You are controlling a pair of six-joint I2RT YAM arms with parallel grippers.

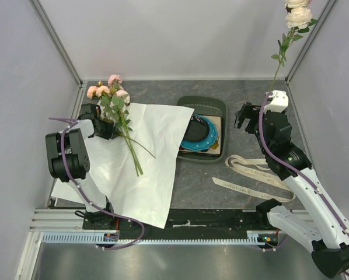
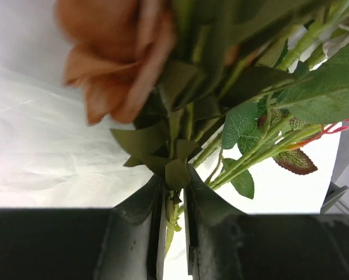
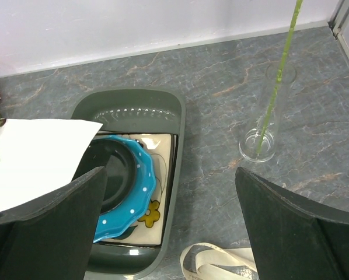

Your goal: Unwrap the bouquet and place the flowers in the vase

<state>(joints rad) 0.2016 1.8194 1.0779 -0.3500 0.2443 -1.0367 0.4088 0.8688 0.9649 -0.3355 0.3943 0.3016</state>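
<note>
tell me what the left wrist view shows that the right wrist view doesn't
Only the left wrist view: the left gripper pinching green stems of the flowers, with a blurred peach rose close up.

Only the right wrist view: the right gripper wide open above the green tray and its blue-rimmed plate, the glass vase with one stem standing in it, a ribbon and the grey table.

Both: the white paper, which in the right wrist view overlaps the tray's left side, and some blooms, seen there only at the left edge.
</note>
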